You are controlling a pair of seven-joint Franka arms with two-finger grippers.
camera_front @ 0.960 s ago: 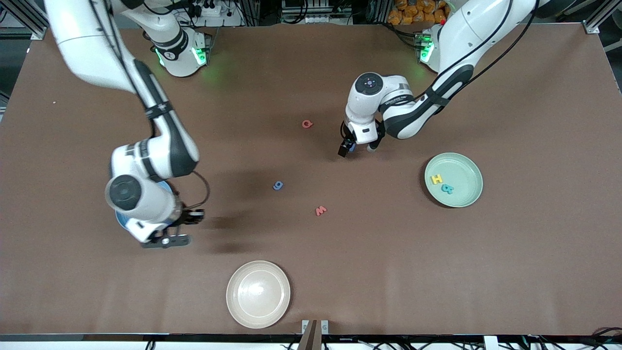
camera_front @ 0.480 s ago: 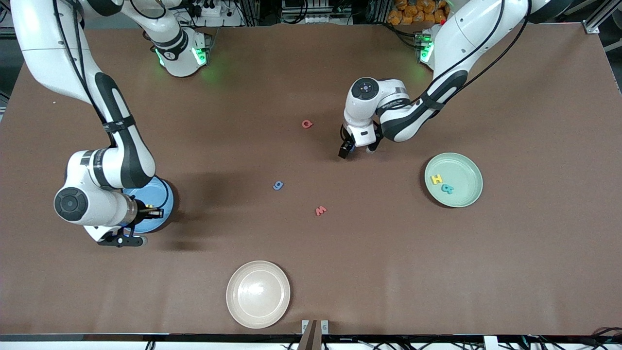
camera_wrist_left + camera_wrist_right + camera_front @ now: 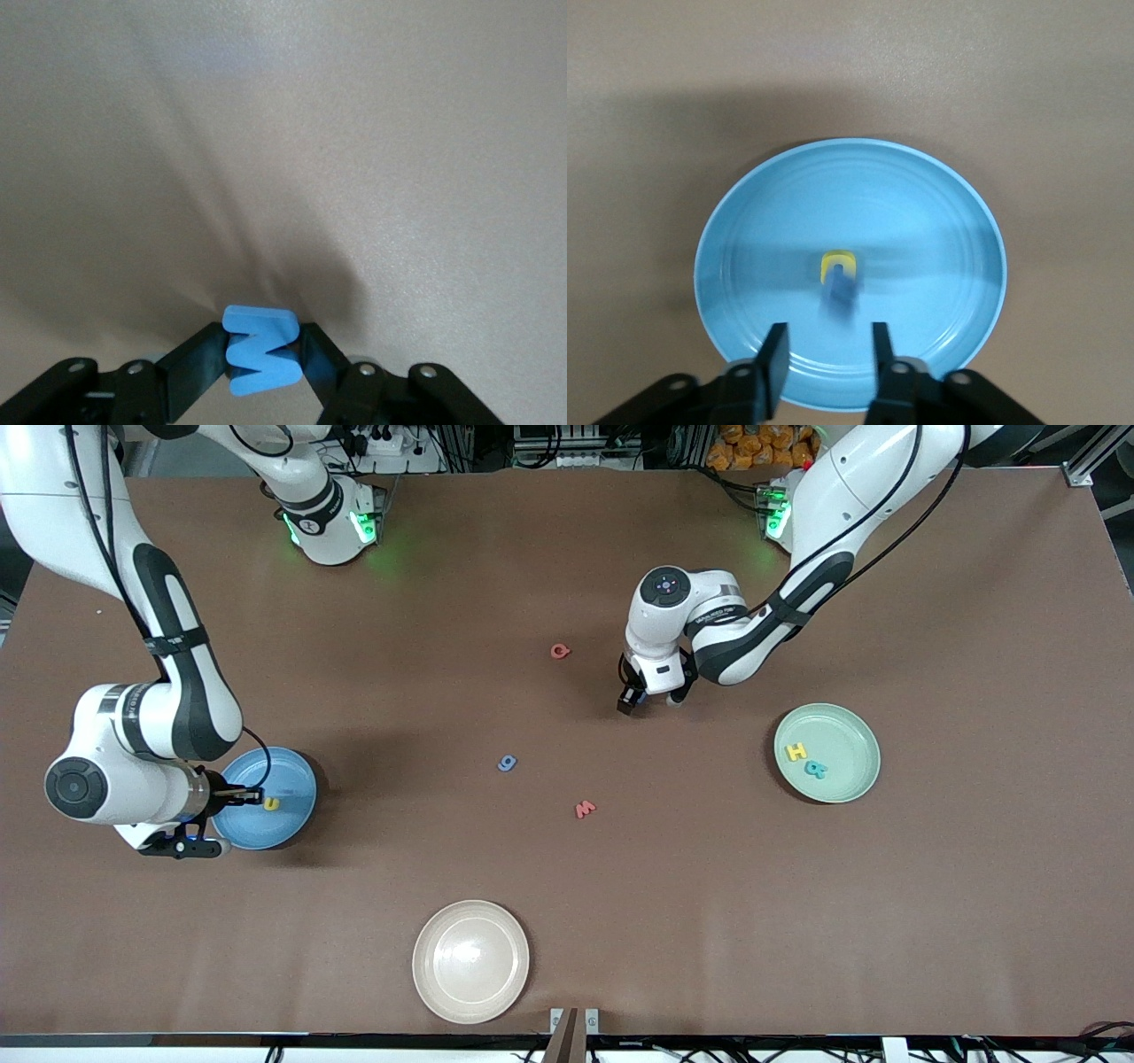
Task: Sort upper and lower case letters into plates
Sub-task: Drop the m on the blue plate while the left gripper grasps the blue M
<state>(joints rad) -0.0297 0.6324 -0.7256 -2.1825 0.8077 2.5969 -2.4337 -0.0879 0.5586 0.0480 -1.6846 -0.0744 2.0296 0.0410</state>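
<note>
Letters readable across the brown table (image 3: 930,921): a yellow H (image 3: 796,751) and a teal R (image 3: 817,771) are lying together in the pale green plate (image 3: 859,731) toward the left arm's end, a red Q (image 3: 559,651) is sitting near the middle, and a blue g (image 3: 507,763) and red w (image 3: 585,810) are resting nearer the front camera than the Q. A cream-beige plate (image 3: 470,960) is sitting nearest the front camera, holding nothing.

The left gripper (image 3: 264,356) is sitting low over bare table beside the Q, its fingers (image 3: 190,359) clamping a blue M (image 3: 259,349) between them.

The right gripper (image 3: 826,352) is hovering over the blue plate (image 3: 735,266) at the right arm's end, its fingers standing partly apart with nothing between them. A yellow u (image 3: 838,263) is lying at the plate's centre, and a blurred blue letter (image 3: 842,290), unreadable, is showing just beside it under the parted fingers; whether it is touching the plate cannot be told.
</note>
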